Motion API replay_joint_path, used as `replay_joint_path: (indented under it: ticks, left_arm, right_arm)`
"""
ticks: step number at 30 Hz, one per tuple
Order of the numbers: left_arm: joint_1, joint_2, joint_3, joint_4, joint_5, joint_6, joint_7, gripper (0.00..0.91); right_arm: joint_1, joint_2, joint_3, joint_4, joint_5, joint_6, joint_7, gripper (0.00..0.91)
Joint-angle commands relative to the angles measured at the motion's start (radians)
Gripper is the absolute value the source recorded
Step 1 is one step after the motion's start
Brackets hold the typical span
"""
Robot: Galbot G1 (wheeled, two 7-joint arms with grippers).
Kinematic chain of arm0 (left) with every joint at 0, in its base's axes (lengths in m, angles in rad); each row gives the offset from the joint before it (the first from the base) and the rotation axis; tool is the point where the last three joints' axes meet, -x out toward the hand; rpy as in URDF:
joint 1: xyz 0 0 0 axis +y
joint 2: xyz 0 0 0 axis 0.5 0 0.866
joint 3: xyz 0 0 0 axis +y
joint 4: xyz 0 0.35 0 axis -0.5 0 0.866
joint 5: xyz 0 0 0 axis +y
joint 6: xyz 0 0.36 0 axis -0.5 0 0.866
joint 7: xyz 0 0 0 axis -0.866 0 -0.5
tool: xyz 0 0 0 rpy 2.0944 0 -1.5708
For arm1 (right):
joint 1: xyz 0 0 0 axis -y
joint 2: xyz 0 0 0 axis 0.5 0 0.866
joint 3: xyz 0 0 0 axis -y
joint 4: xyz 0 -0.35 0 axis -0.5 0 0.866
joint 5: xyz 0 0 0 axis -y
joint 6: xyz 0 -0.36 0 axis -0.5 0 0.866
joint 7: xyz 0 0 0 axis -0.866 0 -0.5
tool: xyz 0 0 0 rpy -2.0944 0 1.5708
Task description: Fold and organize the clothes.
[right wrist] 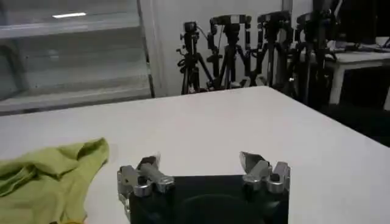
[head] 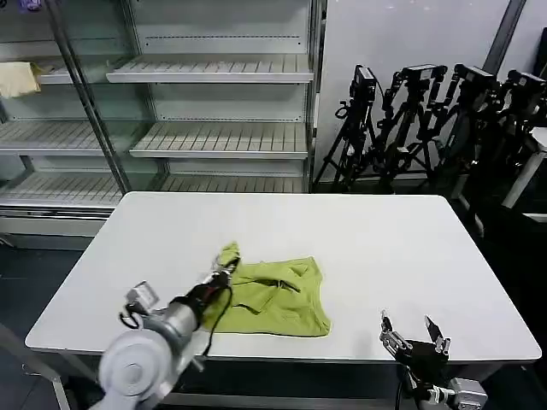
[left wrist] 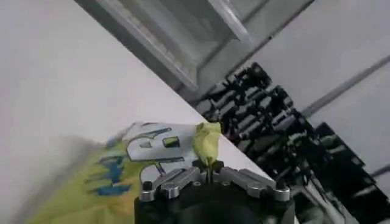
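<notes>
- The left gripper [head: 226,270] is at about seven o'clock of the scene, its arm reaching in from the near left corner of the white table [head: 385,248].
- Its fingers are pinched together on a corner of the lime T-shirt [head: 273,295]; in the left wrist view a small tuft of green fabric [left wrist: 206,141] stands up from between the closed tips of that gripper [left wrist: 209,176].
- That pinched corner looks lifted well off the table, at the shirt's eleven o'clock end.
- Most of the T-shirt lies rumpled and partly doubled over on the near half of the table, just left of centre and close to the front edge.
- At roughly five o'clock, the right gripper [head: 414,334] hovers by the front edge, well apart from the shirt, with its two fingers spread wide and nothing between them; the right wrist view shows the same open gripper [right wrist: 201,164] and the shirt's edge [right wrist: 55,176] off to one side.
- Judged step: an early fold or straightening pull, with the left arm carrying one corner while the right waits.
- Next move, as I judge it: carry the held corner across toward three o'clock and lay it flat, keeping the pinch firm so the soft fabric does not slip out or drag the whole shirt along.
- Behind the table stand bare shelves [head: 220,141] at twelve o'clock and tripods [head: 427,120] at two o'clock.
</notes>
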Motion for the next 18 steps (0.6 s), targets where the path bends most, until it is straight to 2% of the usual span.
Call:
replay_joint_path:
  ticks: [1,11,17,18]
  left_arm:
    - [-0.098,-0.098,0.243,0.125,0.148,-0.002,-0.003,0.05]
    - [-0.171,-0.172,0.311,0.236,0.219,0.001,-0.003,0.081]
    - [-0.205,-0.184,0.32,0.28,0.229,0.001,0.011,0.101]
    - [-0.207,-0.185,0.321,0.285,0.232,0.002,0.012,0.363]
  right_arm:
    - [-0.002,0.021,-0.006,-0.01,-0.013,0.01,-0.004,0.907]
    - [0.007,0.021,0.003,-0.03,-0.021,0.025,-0.001,0.907]
    - [0.023,0.022,-0.006,-0.033,-0.022,0.013,0.002,0.907]
    - [0.025,0.022,-0.006,-0.034,-0.022,0.012,0.002,0.907]
